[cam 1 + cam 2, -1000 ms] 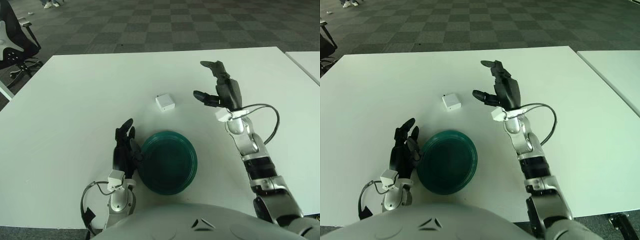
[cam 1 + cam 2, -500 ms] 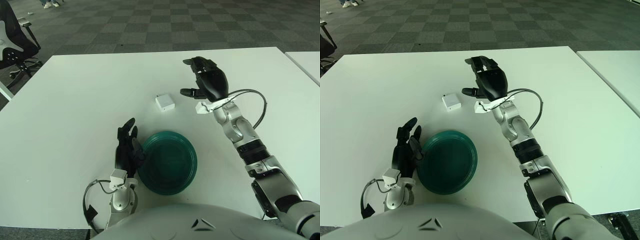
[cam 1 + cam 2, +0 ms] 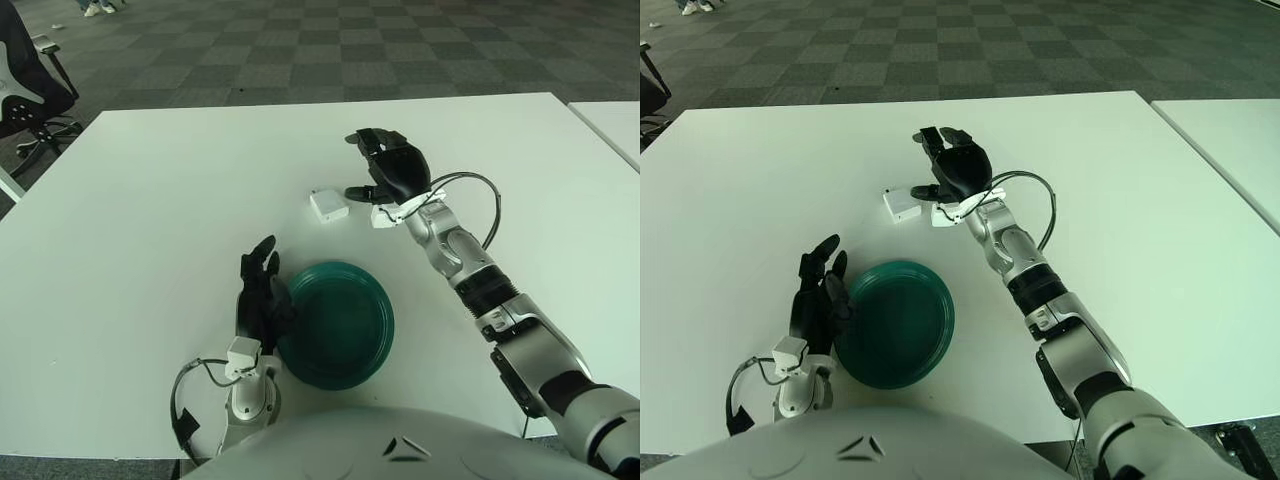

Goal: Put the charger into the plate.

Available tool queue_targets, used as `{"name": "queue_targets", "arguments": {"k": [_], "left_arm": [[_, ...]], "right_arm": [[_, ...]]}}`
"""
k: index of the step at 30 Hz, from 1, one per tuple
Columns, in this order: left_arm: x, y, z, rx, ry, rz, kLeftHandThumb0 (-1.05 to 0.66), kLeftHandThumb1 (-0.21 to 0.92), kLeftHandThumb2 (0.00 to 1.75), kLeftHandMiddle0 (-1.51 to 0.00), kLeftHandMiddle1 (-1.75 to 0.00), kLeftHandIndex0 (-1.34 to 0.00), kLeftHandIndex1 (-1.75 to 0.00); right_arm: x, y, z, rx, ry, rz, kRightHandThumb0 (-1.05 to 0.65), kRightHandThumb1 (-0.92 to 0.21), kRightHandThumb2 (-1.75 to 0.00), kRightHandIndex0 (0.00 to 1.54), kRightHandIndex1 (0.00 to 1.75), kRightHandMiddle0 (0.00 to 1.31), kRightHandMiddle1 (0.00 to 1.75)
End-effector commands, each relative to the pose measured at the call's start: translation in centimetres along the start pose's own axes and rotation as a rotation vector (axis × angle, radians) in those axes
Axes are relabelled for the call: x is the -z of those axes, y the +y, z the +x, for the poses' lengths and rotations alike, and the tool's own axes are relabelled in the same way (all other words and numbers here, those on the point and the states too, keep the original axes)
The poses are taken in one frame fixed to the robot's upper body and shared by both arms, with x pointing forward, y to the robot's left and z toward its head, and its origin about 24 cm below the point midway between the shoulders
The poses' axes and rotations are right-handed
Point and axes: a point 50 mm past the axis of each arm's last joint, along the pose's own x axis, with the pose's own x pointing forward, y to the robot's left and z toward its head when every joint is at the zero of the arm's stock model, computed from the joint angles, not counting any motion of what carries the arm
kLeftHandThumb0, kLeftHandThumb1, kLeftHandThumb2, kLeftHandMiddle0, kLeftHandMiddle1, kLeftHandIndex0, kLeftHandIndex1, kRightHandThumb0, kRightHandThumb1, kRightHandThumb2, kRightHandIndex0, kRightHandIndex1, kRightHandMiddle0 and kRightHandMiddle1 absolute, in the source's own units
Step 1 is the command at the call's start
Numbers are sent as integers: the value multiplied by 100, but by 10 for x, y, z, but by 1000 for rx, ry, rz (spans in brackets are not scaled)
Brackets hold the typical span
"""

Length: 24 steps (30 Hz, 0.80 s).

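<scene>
At the charger's [image 3: 329, 205] 3 o'clock my right hand [image 3: 390, 175] hovers, fingers spread, nothing gripped; charger on the counter [image 3: 150, 200], at 12 o'clock from the empty plate [image 3: 335, 322]; left hand [image 3: 260, 300] idle at its 9 o'clock, relaxed

White table [image 3: 150, 200] fills most of the view. Behind its far edge, dark checkered carpet [image 3: 300, 50]. Left of the table, a black office chair [image 3: 25, 90] with white back. Right of the table, the corner of a second white table [image 3: 612, 125].
</scene>
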Motion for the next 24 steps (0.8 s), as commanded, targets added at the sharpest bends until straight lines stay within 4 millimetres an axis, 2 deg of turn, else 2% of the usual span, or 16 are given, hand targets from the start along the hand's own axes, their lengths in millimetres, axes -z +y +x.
{"name": "queue_targets", "arguments": {"k": [1, 13, 24], "left_arm": [[0, -4, 0, -11, 16, -9, -81, 92, 101, -33, 0, 0, -89], [0, -5, 1, -20, 19, -14, -82, 92, 101, -34, 0, 0, -89], [2, -6, 1, -31, 22, -23, -82, 92, 101, -35, -1, -2, -91]], "right_arm": [[-2, 0, 5, 11, -7, 20, -86, -92, -61, 37, 1, 0, 81], [-11, 13, 12, -107, -15, 88, -83, -92, -63, 35, 0, 0, 80], [-18, 23, 19, -144, -35, 88, -82, -92, -64, 34, 0, 0, 75]]}}
